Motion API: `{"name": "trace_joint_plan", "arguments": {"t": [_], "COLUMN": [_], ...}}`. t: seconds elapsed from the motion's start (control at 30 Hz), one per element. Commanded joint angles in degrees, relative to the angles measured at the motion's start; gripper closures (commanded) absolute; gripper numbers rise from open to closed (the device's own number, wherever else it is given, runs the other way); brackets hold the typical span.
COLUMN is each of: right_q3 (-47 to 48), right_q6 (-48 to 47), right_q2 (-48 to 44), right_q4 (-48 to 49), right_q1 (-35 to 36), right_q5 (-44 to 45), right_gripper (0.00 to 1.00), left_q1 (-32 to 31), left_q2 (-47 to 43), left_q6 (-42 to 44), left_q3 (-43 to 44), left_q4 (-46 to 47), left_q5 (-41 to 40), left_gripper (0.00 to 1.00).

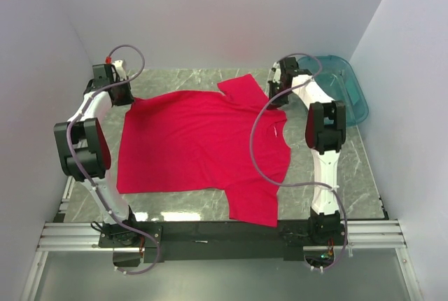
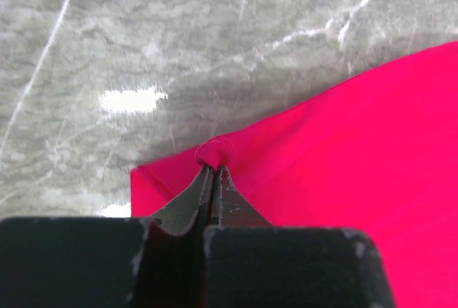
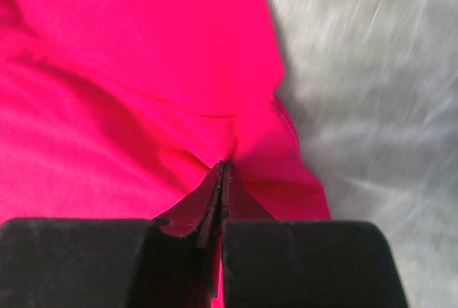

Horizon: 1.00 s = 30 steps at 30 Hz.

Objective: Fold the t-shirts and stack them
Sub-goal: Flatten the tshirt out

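Top external shows a blue bin (image 1: 348,89) just beside the right gripper (image 1: 275,98), with open table (image 1: 183,81) ahead of it. Both it and the left gripper (image 1: 124,99) pinch t-shirt (image 1: 196,140) edges.

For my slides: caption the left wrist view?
Left gripper pinching a red t-shirt edge on a marble table.

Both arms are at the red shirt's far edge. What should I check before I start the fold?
1. Left gripper shut on the t-shirt edge: ok.
2. Right gripper shut on the t-shirt: ok.
3. Each pinch holds a single layer: cannot tell.
4. T-shirt body flat on the table: ok.
5. Right arm's cable clear of the t-shirt: cannot tell; it loops over it.
6. Bin apart from the t-shirt: ok.
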Motion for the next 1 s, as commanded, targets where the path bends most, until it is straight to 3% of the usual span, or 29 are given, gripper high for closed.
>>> {"name": "trace_joint_plan", "arguments": {"t": [0.0,0.27,0.37,0.4,0.43,0.5,0.57,0.77,0.97], "right_q3": [-5.7,-30.2,-34.1,-34.1,-33.6,-30.1,-23.2,-0.4,11.2], "right_q6": [-2.0,-8.7,-12.5,-12.9,-13.4,-13.9,-13.0,-5.7,-0.3], "right_q2": [-8.6,-19.7,-23.4,-24.5,-26.2,-26.7,-23.9,-6.7,2.5], "right_q4": [2.6,3.1,2.9,4.1,4.7,6.4,6.4,0.9,-0.8], "right_q1": [-0.1,-0.2,-0.3,-0.3,-0.4,-0.4,-0.4,-0.7,-0.7], "right_q5": [-2.0,-4.9,-6.0,-5.3,-4.7,-2.5,-1.5,1.6,8.0], "right_gripper": [1.0,1.0,1.0,0.9,0.64,0.41,0.35,0.39,0.4], "left_q1": [0.0,-0.1,-0.1,0.0,-0.1,0.0,0.0,0.0,-0.1], "left_q2": [-4.9,-13.1,-15.9,-16.8,-17.2,-17.8,-18.1,-19.1,-19.8], "left_q6": [-0.9,-2.3,-2.5,-2.5,-2.5,-2.5,-2.4,-2.4,-2.5], "left_q3": [-2.0,-10.5,-13.6,-14.1,-15.0,-15.5,-15.9,-16.1,-16.9], "left_q4": [1.9,3.8,4.8,4.9,5.1,5.3,5.1,4.9,5.2], "left_q5": [1.6,2.4,2.7,2.6,2.7,2.7,2.6,2.9,2.9], "left_gripper": [1.0,1.0,1.0,1.0,1.0,1.0,1.0,1.0,1.0]}}
